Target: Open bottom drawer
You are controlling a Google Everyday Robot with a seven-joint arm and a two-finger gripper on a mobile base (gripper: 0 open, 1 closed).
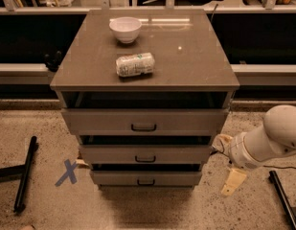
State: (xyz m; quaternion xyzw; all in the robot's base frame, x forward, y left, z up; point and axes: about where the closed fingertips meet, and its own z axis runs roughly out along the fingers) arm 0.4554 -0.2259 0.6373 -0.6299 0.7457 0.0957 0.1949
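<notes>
Hanging low in the lower right of the frame, the gripper [233, 182] is a pale cream piece at the end of a fat white arm [272, 138]. It points down at the speckled floor. It is off to the right of the drawers and is not touching them. Its jaws are open, and I cannot see anything held in them.

The bottom drawer [145, 178] is the lowest of three grey-brown ones, in the lower middle of the frame. It has a small black handle [145, 181] in the middle of its front, and a dark gap shows just above it. The middle drawer [145, 154] and the top drawer [143, 122] sit over it.

On the tabletop [195, 61] a white bowl [125, 29] stands toward the back. A can [134, 64] lies on its side nearer the front. A blue X [67, 172] is marked on the floor at the lower left, next to a black bar [25, 174].
</notes>
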